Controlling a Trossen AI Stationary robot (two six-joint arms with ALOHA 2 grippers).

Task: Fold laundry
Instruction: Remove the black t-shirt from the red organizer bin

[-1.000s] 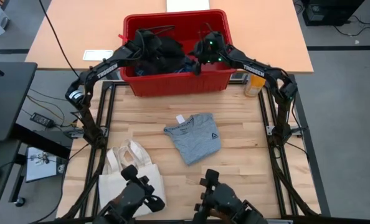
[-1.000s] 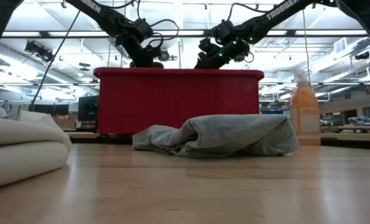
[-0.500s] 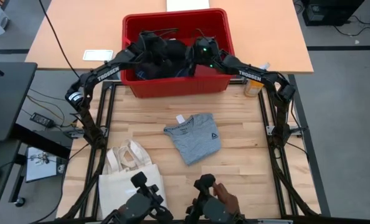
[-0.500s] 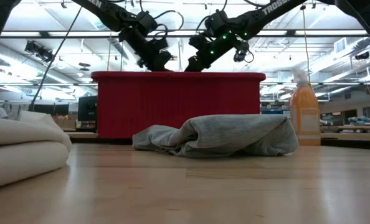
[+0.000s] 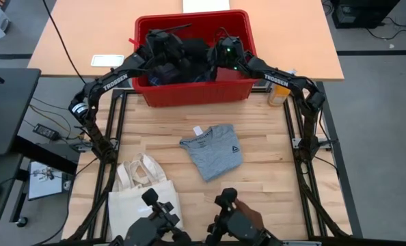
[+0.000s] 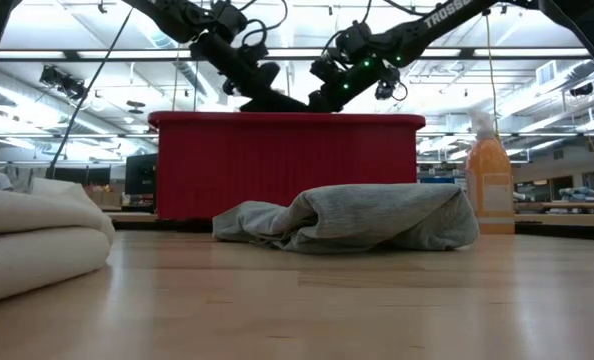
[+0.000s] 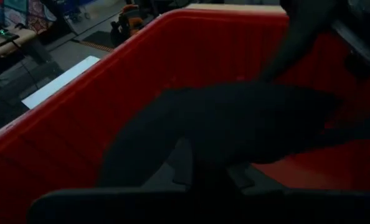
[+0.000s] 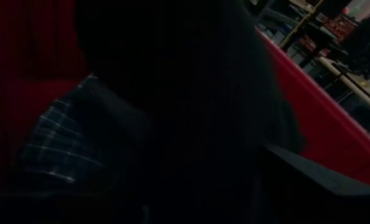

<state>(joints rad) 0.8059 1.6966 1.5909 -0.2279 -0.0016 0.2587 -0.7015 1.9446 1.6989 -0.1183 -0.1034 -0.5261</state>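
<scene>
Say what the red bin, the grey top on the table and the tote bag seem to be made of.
Red bin: likely moulded plastic, with smooth, stiff, evenly coloured walls. Grey top: soft heathered knit, probably cotton jersey, slumped in folds. Tote bag: cream woven cloth, canvas-like, matte, with limp handles.

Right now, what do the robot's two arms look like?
Both arms are black, made of thin jointed tubes. The left arm and the right arm each have white letters printed along them. Black cables loop near the tips, and small green lights glow on the right gripper.
</scene>
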